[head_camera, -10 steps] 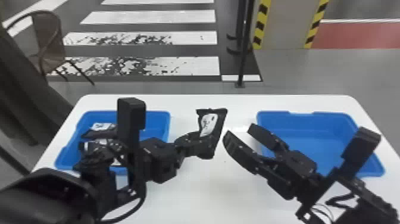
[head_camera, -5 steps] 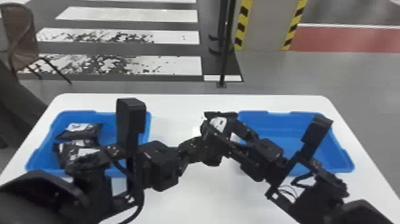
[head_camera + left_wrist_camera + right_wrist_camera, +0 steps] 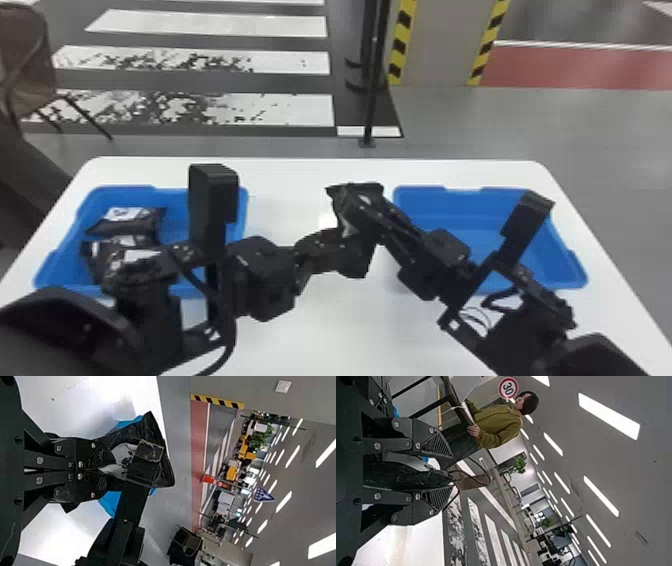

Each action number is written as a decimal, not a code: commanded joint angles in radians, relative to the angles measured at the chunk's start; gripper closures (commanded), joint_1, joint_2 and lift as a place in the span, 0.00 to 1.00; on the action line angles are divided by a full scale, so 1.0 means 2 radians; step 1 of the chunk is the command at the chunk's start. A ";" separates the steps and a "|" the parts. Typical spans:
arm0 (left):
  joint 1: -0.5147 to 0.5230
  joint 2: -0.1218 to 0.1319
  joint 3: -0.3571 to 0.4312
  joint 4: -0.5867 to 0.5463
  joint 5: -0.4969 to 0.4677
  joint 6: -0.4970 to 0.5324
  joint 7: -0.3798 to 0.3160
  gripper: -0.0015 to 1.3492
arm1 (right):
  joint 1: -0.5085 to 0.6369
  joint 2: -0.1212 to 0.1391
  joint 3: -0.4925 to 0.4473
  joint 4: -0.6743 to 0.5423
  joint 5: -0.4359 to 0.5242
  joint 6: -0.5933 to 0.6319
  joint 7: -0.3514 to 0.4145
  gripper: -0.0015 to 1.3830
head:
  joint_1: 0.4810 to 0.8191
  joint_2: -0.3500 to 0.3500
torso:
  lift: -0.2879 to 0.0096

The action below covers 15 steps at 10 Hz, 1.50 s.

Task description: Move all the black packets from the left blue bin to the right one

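Above the middle of the white tabletop (image 3: 310, 335), nearer its far edge than its near one, one black packet (image 3: 375, 191) is situated between the two grippers. The left gripper (image 3: 357, 245) holds this packet pinched between its fingers, which are drawn close together. The right gripper (image 3: 360, 201) meets the packet from the other side; its fingers stand moderately apart, one on either side of the packet, with a narrow gap visible beside one of them. Toward the tabletop's left edge lies the left blue bin (image 3: 125, 189), containing further black packets (image 3: 140, 227), grouped at its left side and partly hidden by the left arm. Toward the right edge lies the right blue bin (image 3: 440, 190). Beyond the far left corner stands a brown chair (image 3: 30, 70).
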 commanded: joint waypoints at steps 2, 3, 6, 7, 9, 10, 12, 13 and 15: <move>0.007 0.000 0.010 0.000 0.016 0.003 0.005 0.43 | 0.002 0.000 -0.001 -0.002 -0.007 -0.001 0.000 0.92 | 0.63 0.42 | 0.50; 0.012 -0.001 0.016 0.000 0.018 0.001 0.005 0.16 | 0.000 0.000 -0.014 0.003 -0.010 -0.001 0.000 0.92 | 0.63 0.43 | 0.50; 0.043 -0.010 0.065 -0.006 0.016 -0.011 0.005 0.10 | -0.035 -0.010 -0.081 0.065 0.011 -0.001 -0.001 0.92 | 0.63 0.39 | 0.50; 0.064 -0.017 0.102 -0.022 0.008 -0.013 0.007 0.10 | -0.060 -0.012 -0.106 0.111 0.038 -0.002 -0.001 0.92 | 0.63 0.36 | 0.50; 0.099 -0.032 0.164 -0.045 0.004 -0.042 0.018 0.11 | -0.117 -0.019 -0.137 0.217 0.070 -0.007 -0.002 0.92 | 0.63 0.33 | 0.50; 0.102 -0.035 0.182 -0.045 -0.001 -0.043 0.021 0.11 | -0.145 -0.025 -0.143 0.275 0.091 -0.009 -0.008 0.92 | 0.63 0.33 | 0.50; 0.107 -0.039 0.208 -0.045 -0.006 -0.049 0.025 0.11 | -0.179 -0.033 -0.144 0.336 0.125 -0.009 -0.025 0.65 | 0.63 0.32 | 0.50; 0.109 -0.041 0.216 -0.045 -0.012 -0.050 0.026 0.11 | -0.161 -0.033 -0.152 0.303 0.157 -0.024 -0.040 0.26 | 0.63 0.32 | 0.50; 0.117 -0.045 0.238 -0.045 -0.030 -0.054 0.029 0.11 | -0.052 -0.023 -0.152 0.151 0.177 -0.058 -0.099 0.07 | 0.63 0.31 | 0.50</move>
